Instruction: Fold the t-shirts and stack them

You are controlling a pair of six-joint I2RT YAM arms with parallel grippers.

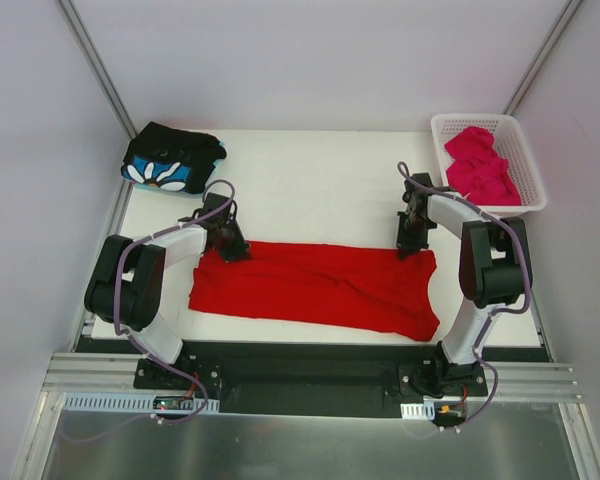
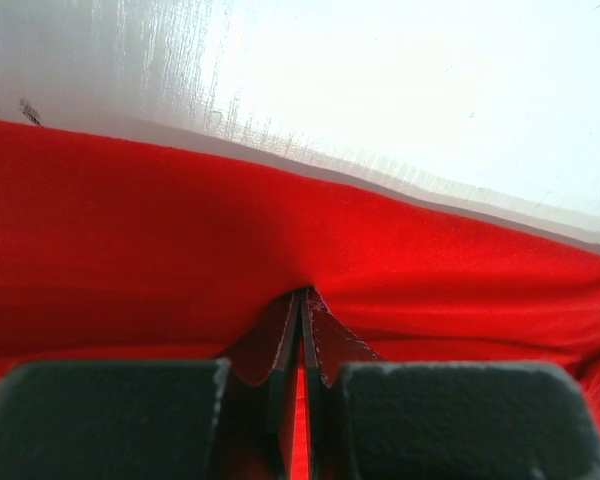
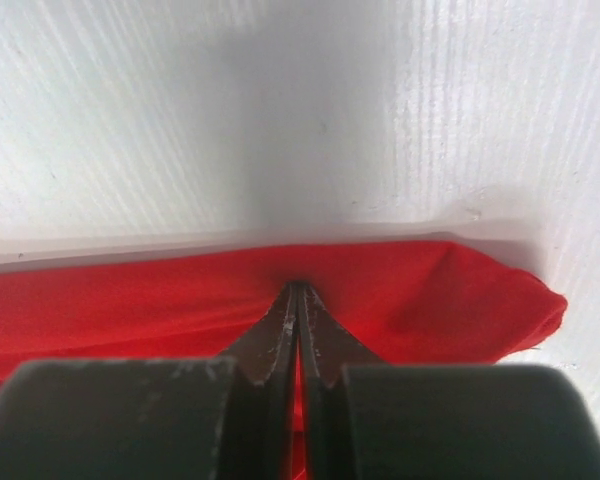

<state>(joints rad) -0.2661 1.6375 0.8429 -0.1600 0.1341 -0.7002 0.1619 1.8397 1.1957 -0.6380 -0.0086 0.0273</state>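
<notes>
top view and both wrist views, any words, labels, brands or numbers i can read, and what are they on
None: no text can be read in any view.
black t-shirt: blue-and-white flower print only, no words.
red t-shirt: plain, no label showing.
pink t-shirt in the white basket: plain, and the basket has no marking.
small parts at the arm bases: any marking is too small to read.

no writing, label, brand, number or sign is legible in any view.
</notes>
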